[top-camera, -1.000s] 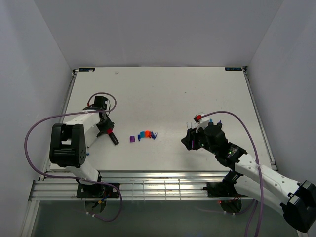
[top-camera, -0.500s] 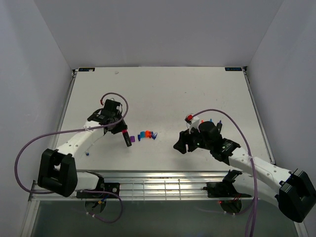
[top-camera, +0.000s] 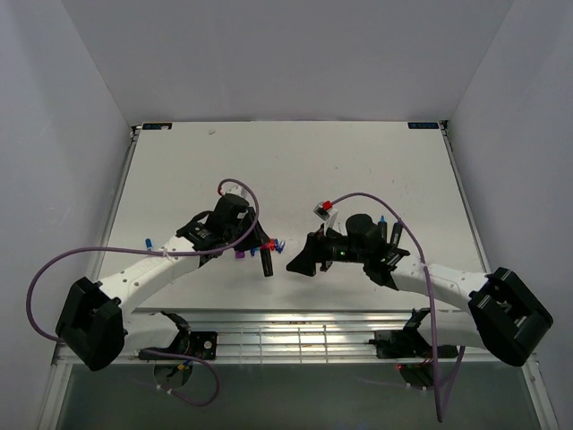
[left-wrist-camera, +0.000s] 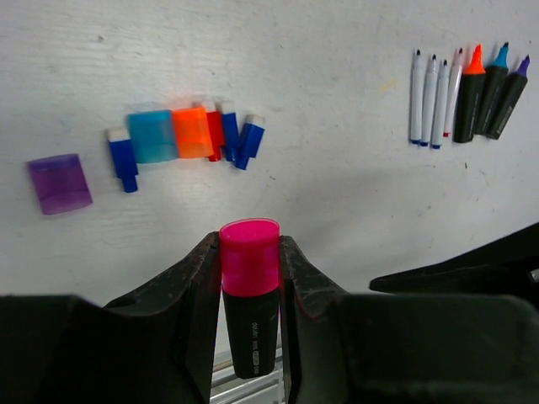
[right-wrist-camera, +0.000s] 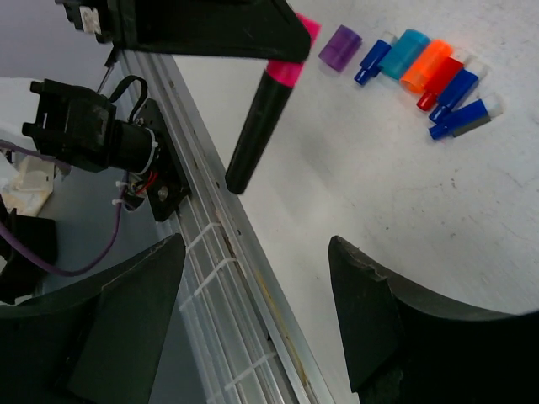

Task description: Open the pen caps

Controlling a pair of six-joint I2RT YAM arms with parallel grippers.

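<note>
My left gripper (left-wrist-camera: pixel 249 244) is shut on the magenta cap (left-wrist-camera: pixel 249 257) of a black highlighter (left-wrist-camera: pixel 251 332), held above the table with its body towards the near edge. In the right wrist view the cap (right-wrist-camera: pixel 286 74) and body (right-wrist-camera: pixel 257 126) show at the upper left. My right gripper (right-wrist-camera: pixel 257 295) is open and empty, a short way off the body's free end. Loose caps lie in a row: purple (left-wrist-camera: pixel 59 183), slim blue (left-wrist-camera: pixel 123 156), light blue (left-wrist-camera: pixel 152 135), orange (left-wrist-camera: pixel 192 132), red (left-wrist-camera: pixel 215 135) and two more slim blue (left-wrist-camera: pixel 248 141). From above the grippers (top-camera: pixel 261 249) (top-camera: pixel 300 262) face each other.
Uncapped white pens (left-wrist-camera: pixel 431 99) and black highlighter bodies (left-wrist-camera: pixel 488 88) lie side by side to the right, under my right arm (top-camera: pixel 387 228). A small blue item (top-camera: pixel 148 242) lies at the left. The metal rail of the table's near edge (right-wrist-camera: pixel 244 278) runs below my right gripper.
Both arms swung in towards the table's middle. My left gripper carried the highlighter right, to the row of caps. My right gripper moved left, close to it.
</note>
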